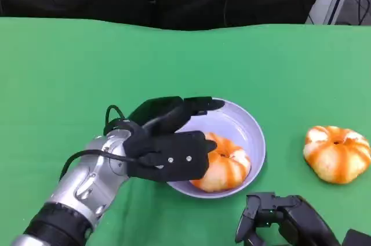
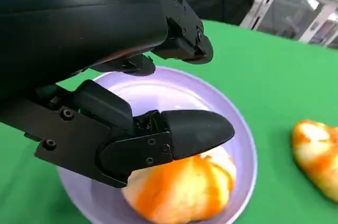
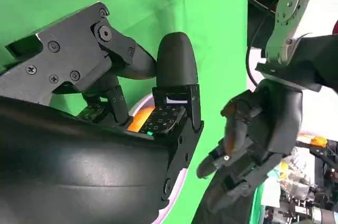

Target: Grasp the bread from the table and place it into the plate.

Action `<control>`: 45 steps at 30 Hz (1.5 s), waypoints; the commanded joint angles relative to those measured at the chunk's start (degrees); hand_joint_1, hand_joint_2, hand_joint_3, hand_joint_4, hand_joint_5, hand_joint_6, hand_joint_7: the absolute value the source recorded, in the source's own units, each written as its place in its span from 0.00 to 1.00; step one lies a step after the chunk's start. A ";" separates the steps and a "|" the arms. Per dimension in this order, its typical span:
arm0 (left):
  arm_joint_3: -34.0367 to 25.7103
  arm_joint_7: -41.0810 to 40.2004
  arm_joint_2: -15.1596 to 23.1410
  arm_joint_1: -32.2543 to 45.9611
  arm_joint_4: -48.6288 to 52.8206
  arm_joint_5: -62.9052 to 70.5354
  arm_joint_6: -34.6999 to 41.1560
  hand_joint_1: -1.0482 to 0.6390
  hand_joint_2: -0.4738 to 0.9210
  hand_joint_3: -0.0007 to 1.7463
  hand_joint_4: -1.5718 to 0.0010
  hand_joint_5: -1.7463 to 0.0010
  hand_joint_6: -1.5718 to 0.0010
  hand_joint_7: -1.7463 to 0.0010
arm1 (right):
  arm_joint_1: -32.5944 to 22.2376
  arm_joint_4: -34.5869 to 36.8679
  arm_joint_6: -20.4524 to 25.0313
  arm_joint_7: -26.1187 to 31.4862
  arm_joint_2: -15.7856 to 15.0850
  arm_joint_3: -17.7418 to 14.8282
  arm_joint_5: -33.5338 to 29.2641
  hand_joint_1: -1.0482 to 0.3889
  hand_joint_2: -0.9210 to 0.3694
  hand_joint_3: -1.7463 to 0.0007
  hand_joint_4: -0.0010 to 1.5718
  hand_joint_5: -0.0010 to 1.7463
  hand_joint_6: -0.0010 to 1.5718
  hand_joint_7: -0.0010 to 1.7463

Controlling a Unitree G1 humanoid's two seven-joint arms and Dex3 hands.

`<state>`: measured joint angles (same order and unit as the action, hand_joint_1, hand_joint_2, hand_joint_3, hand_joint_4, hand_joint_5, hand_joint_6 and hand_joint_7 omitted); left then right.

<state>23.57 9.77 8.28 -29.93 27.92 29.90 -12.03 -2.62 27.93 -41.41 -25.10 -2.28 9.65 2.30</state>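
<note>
The left robot hand (image 1: 168,147) hangs over the near-left edge of the purple plate (image 1: 246,119). Its fingers (image 2: 195,129) are spread apart, some reaching over the plate and one lying just above the bread (image 1: 223,167). It is hard to tell if that finger touches the bread. The hand holds nothing.

The bread is round, orange and white, and it sits inside the plate, on the side of the plate nearest the robot. It is right under and just past the left hand's fingers.

A second bread (image 1: 337,153) lies on the green table (image 1: 64,78), well away from the left hand, on the far side of the plate from it. It is near the right robot hand (image 1: 272,220), a bit ahead of it.

The right robot hand rests low by the table's near edge. Its fingers are partly curled with nothing in them, and I cannot tell for sure how wide it is.
</note>
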 commanded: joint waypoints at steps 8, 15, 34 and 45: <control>-7.84 -3.72 -2.74 6.98 -1.50 -11.74 -6.16 0.11 1.00 0.47 0.68 0.98 0.75 0.99 | 0.14 0.37 -0.68 -0.15 -0.54 -0.23 0.57 0.63 0.26 0.43 0.54 0.89 0.55 0.70; -12.70 -3.52 -5.59 11.48 -2.39 -20.20 -10.17 0.14 1.00 0.42 0.62 0.97 0.73 0.99 | 0.18 0.36 -0.57 -0.32 -0.70 -0.25 0.66 0.63 0.25 0.44 0.54 0.89 0.56 0.70; -15.75 -1.10 -5.43 19.86 -9.17 -26.59 -17.85 0.18 1.00 0.42 0.55 0.97 0.66 0.98 | 0.20 0.73 -0.44 -1.80 -1.13 -0.54 1.75 0.64 0.25 0.44 0.54 0.90 0.55 0.70; -20.39 12.89 -7.75 31.46 -6.63 -45.54 -28.13 0.17 1.00 0.32 0.45 0.97 0.62 0.99 | 0.60 1.54 -1.21 -2.14 -1.51 -1.11 1.72 0.63 0.25 0.44 0.53 0.90 0.55 0.71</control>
<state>3.79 19.18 0.35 -1.08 21.97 -12.67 -37.83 -1.74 28.90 -41.67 -27.25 -3.03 9.02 3.61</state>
